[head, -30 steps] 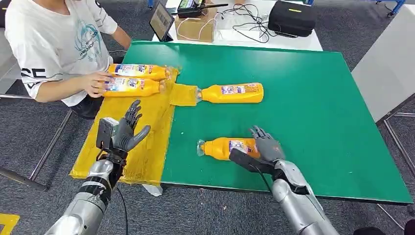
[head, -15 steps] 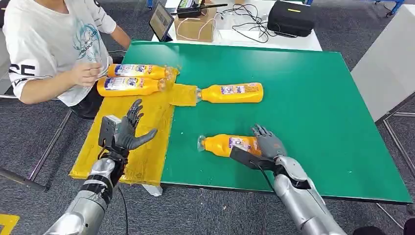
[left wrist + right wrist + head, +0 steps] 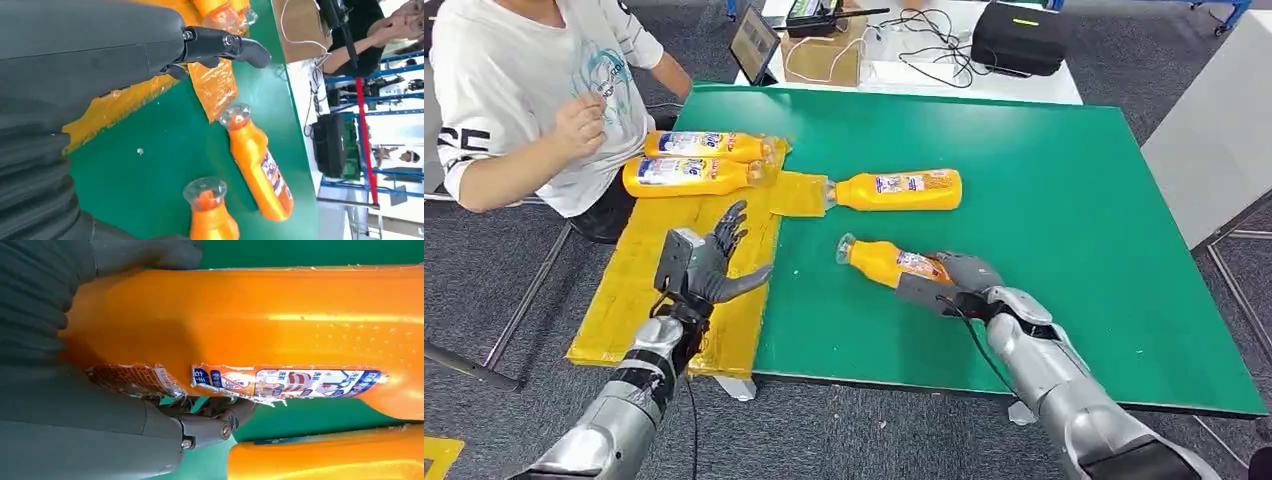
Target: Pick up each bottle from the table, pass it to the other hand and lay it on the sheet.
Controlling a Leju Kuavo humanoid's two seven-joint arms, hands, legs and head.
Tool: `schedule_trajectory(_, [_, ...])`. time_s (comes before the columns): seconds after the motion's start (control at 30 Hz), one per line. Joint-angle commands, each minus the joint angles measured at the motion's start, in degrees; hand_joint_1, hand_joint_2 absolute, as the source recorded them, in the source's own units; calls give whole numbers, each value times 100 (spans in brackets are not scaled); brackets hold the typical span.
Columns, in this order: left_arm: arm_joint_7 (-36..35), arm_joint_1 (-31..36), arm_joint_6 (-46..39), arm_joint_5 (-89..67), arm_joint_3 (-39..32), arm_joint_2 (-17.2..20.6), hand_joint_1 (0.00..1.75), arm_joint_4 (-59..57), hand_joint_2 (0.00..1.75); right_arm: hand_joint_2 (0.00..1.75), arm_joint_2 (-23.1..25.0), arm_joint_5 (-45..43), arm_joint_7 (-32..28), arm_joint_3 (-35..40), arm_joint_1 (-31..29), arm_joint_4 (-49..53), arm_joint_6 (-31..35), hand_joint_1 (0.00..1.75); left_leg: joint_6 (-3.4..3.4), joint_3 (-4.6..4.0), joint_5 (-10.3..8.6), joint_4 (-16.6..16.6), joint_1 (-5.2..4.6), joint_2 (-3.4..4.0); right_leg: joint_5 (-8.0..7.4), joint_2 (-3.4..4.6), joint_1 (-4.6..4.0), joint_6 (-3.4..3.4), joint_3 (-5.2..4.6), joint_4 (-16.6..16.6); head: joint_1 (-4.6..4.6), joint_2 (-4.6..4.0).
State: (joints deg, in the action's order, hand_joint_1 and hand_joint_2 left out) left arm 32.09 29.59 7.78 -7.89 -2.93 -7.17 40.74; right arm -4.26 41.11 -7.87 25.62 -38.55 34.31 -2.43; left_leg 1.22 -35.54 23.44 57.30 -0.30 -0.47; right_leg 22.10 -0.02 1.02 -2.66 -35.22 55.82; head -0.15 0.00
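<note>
My right hand (image 3: 959, 275) grips the near bottle (image 3: 889, 262) by its fat end, cap pointing at my left hand (image 3: 709, 265), which waits with fingers spread wide over the yellow sheet (image 3: 639, 290). I think this is the passing step: next I bring the bottle across so my left hand can close on it. Farther off, another bottle (image 3: 899, 189) lies on the green table (image 3: 1064, 200) and two bottles (image 3: 689, 165) lie on the sheet

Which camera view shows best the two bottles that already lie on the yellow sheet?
The head view: both bottles on the sheet lie whole there, side by side near the person. The left wrist view catches their cap ends at its edge, past the left hand. The right wrist view is close on the bottle the right hand grips.
</note>
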Motion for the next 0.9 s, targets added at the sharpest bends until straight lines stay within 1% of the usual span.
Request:
schedule_trajectory(0.03, [-57,501,-13,55,272,6,0,-718,175,175,-3,-187,-38,102,-9,-619,-63,175,-10,21,8,0,11,-12,10,-16,-12,12,29,-5,0,2])
schedule_trajectory(0.13, [-77,471,-38,144,238,-4,0,-642,175,175,24,-352,-63,19,101,-372,103,175,-5,15,3,-3,6,-8,5,-10,-7,7,19,-6,0,2])
schedule_trajectory(0.23, [-135,407,-111,211,253,-2,0,-529,175,175,335,-753,-277,-397,434,331,789,175,-11,34,12,-4,13,-2,11,-7,-14,14,39,-9,0,0])
schedule_trajectory(0.27, [-139,400,-119,213,259,-7,0,-518,175,175,425,-733,-221,-368,464,396,849,175,-10,25,9,-3,12,0,8,-4,-13,12,30,-8,0,0])
schedule_trajectory(0.33, [-142,397,-120,214,261,-8,0,-513,175,175,443,-723,-191,-357,476,426,861,175,-7,11,5,-3,5,6,4,3,-6,8,12,-1,2,0])
schedule_trajectory(0.37, [-142,397,-120,214,261,-8,0,-513,175,175,443,-723,-191,-357,476,426,861,175,-12,21,12,0,9,9,10,4,-10,14,21,2,0,0])
schedule_trajectory(0.4, [-155,393,-152,215,278,-10,0,-496,175,175,495,-827,-312,-486,619,710,1131,175,-9,16,9,-1,6,6,8,2,-7,11,16,1,0,0])
schedule_trajectory(0.47, [-206,401,-212,244,327,-40,0,-484,175,175,822,-1025,-552,-719,943,1304,1623,175,-10,19,9,-3,8,7,10,-3,-9,12,18,-1,-2,2])
schedule_trajectory(0.57, [-305,433,-127,367,402,-115,0,-485,175,175,1233,-1250,-711,-720,1221,1893,1992,175,-12,14,15,3,13,4,14,3,-14,14,14,5,0,2])
schedule_trajectory(0.63, [-375,454,16,462,426,-164,0,-490,175,175,1413,-1368,-758,-658,1210,1943,2015,175,-10,1,12,3,11,16,8,16,-11,11,1,9,2,0])
schedule_trajectory(0.67, [-399,461,18,471,497,-181,0,-469,175,175,1495,-1465,-793,-598,1139,1856,2021,175,-14,14,24,9,13,24,19,21,-14,16,11,17,-4,0])
schedule_trajectory(0.7, [-429,475,71,535,517,-201,0,-460,175,175,1565,-1536,-859,-561,1085,1798,2080,175,-12,6,16,5,9,21,13,19,-9,13,-1,14,-2,0])
schedule_trajectory(0.8, [-528,487,246,699,597,-228,0,-405,175,175,1657,-1674,-902,-437,894,1502,2033,175,-18,17,25,12,17,11,24,5,-17,18,16,16,-2,2])
schedule_trajectory(0.9, [-736,488,672,1035,751,-277,0,-293,175,175,1818,-1795,-1017,-262,654,1038,1980,175,-14,2,19,11,12,18,13,19,-12,14,1,14,0,2])
